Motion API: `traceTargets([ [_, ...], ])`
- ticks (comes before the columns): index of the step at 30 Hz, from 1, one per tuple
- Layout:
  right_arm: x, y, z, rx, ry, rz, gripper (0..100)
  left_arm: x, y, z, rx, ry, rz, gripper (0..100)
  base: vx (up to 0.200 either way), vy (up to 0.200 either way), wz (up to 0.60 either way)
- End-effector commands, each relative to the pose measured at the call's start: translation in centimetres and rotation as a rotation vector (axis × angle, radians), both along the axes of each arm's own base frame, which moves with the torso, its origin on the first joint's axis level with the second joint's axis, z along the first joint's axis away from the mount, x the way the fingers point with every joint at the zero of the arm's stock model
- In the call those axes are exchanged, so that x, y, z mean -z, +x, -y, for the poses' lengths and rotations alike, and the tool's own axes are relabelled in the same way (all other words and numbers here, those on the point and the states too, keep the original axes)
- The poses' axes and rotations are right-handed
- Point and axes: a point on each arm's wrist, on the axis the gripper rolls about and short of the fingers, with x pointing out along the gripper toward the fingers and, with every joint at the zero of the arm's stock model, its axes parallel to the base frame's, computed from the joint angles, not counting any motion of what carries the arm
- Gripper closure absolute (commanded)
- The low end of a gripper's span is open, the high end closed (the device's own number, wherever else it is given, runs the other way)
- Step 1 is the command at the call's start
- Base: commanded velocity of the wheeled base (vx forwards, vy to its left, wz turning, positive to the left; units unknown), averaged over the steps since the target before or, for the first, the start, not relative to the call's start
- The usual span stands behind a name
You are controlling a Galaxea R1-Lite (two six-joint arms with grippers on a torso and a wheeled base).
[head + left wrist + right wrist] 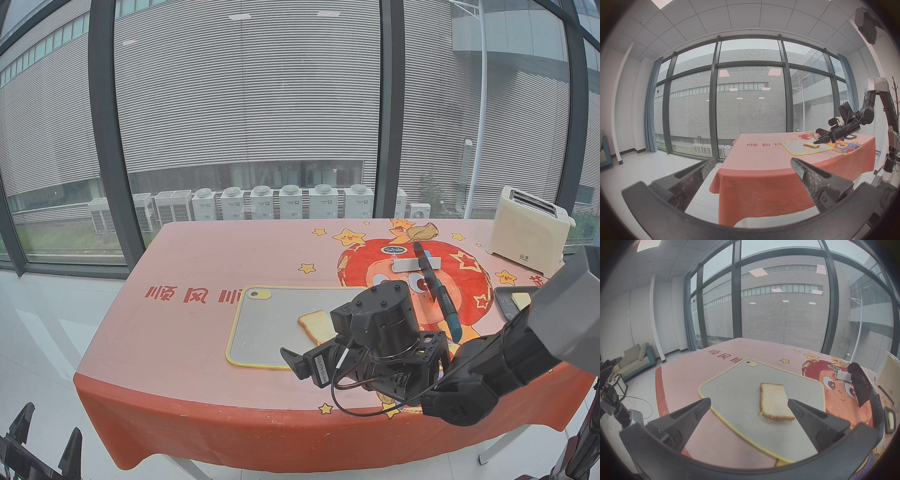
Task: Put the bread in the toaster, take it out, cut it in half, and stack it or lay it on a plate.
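Note:
A slice of bread [317, 326] lies flat on the grey, yellow-rimmed cutting board [269, 325]. My right gripper [314, 345] hovers open just above the board's near edge, on the near side of the bread [773, 401], and holds nothing. The cream toaster [528, 230] stands at the far right of the table. A knife [439, 294] with a dark blade and blue handle lies to the right of the board. My left gripper [753, 172] hangs open and holds nothing, low and to the left of the table [44, 437].
A dark plate [505, 299] with a pale piece on it sits near the table's right edge, in front of the toaster. A small grey block [415, 264] lies under the knife's tip. Pink cloth with an orange-red border covers the table, with bare room left of the board.

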Motion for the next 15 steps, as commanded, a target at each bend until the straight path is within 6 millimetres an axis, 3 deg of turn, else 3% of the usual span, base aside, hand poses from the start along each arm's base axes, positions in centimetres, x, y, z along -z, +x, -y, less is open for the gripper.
traceTargets([
  [1, 0.1, 0.5, -0.2, 0.002, -0.032, -0.034, 0, 0.5, 0.1, 0.0, 0.000, -0.001, -0.019, 0, 0.000, 0.000, 0.00],
  [15, -1.4, 0.9, -1.0, 0.001, -0.076, -0.085, 0, 0.5, 0.1, 0.0, 0.000, -0.001, -0.019, 0, 0.000, 0.000, 0.00],
])
